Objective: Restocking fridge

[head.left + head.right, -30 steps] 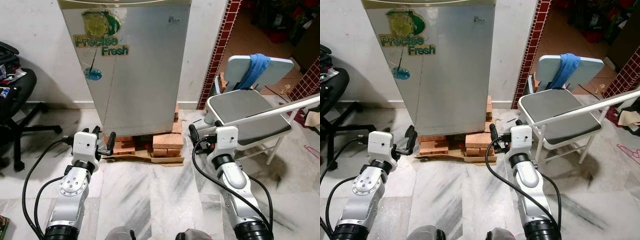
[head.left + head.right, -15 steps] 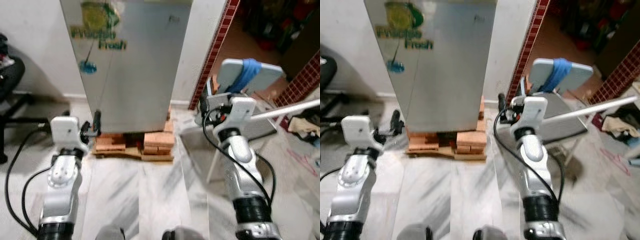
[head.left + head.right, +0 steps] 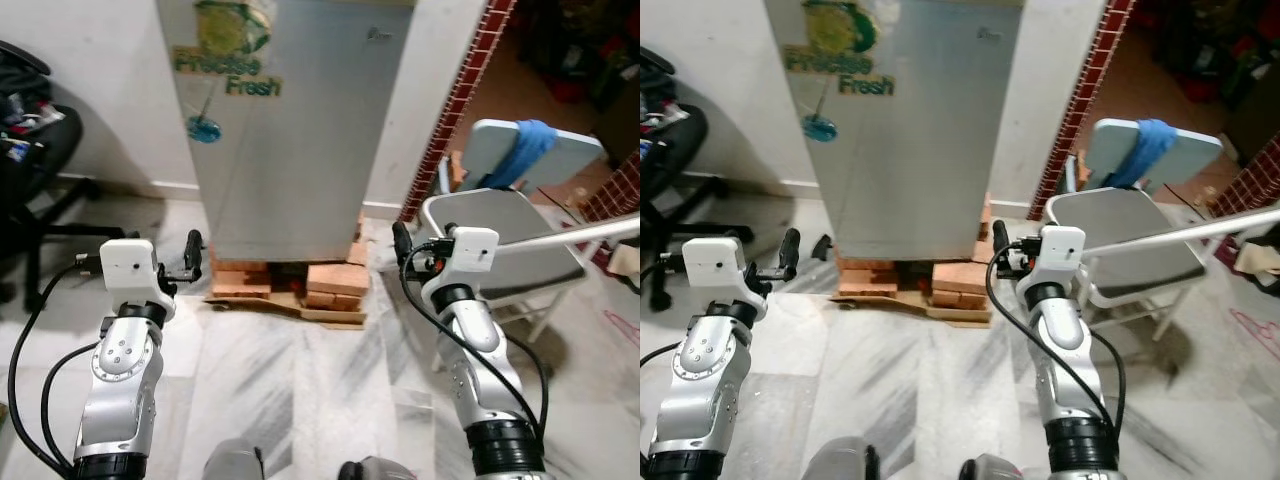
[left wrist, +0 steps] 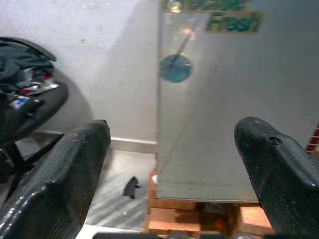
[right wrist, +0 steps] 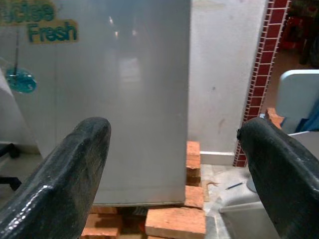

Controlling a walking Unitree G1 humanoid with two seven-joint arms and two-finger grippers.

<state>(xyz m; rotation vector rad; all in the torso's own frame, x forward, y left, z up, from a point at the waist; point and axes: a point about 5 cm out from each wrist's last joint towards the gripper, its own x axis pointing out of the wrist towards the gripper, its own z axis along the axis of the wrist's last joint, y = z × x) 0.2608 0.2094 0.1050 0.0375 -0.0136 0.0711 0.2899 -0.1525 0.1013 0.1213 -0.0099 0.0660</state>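
Against the white wall, in the left eye view, the fridge (image 3: 290, 130) stands shut on a stack of bricks (image 3: 300, 283), its silver door bearing a green "Precise Fresh" sticker (image 3: 228, 75). The left gripper (image 3: 191, 255) is held out near the fridge's lower left corner, the right gripper (image 3: 402, 244) near its lower right corner; neither touches it. A folding chair (image 3: 505, 235) with a blue cloth (image 3: 525, 150) over its back stands to the right, by a red tiled pillar (image 3: 458, 105). A black office chair (image 3: 35, 170) sits at the left edge. The floor (image 3: 300, 390) is grey-veined marble.

From the left wrist view, the fingers (image 4: 65, 179) are spread wide and empty, framing the fridge door.

From the right wrist view, the fingers (image 5: 70, 174) are likewise spread and empty, with door, bricks and pillar between them.
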